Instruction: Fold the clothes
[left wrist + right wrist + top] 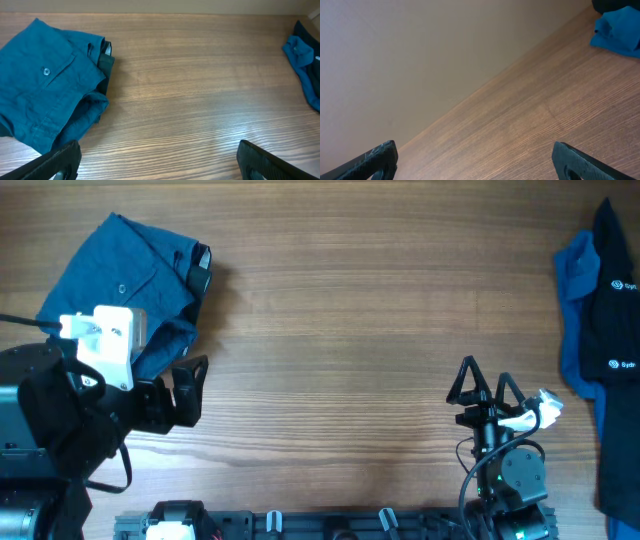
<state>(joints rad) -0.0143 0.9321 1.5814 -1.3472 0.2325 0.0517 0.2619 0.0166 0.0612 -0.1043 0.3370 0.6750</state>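
A folded pair of dark blue denim shorts (130, 275) lies at the table's far left, with a buttoned back pocket facing up; it also shows in the left wrist view (47, 85). A black garment (618, 290) and a bright blue garment (578, 310) lie piled at the far right edge; the blue one shows in the left wrist view (305, 65) and in the right wrist view (620, 30). My left gripper (183, 390) is open and empty, just in front of the shorts and apart from them. My right gripper (485, 385) is open and empty at the front right.
The wooden table (350, 330) stretches between the two piles. The arm bases and a rail (330, 525) line the front edge. A plain wall (420, 50) stands behind the table in the right wrist view.
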